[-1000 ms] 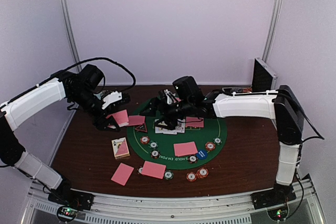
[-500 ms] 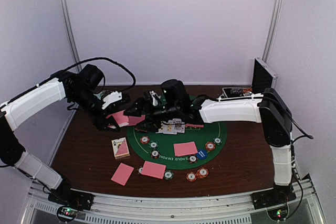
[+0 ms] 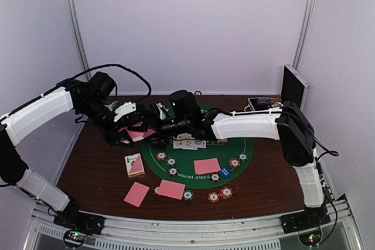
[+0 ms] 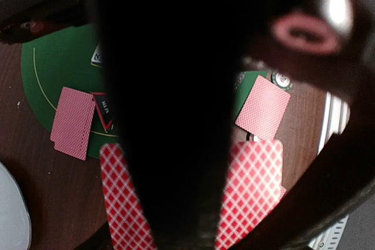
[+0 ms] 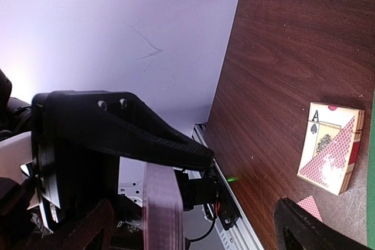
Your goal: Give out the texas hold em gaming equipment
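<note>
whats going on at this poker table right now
The left gripper is shut on a stack of pink-backed cards over the left side of the table. The right gripper, open, is close to that stack, probably to draw a card. Other face-down cards, poker chips and a card box lie on and around the green mat.

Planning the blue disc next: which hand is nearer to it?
Right. The right hand hangs back-left of the blue disc; the left hand sits farther left, beyond it.
</note>
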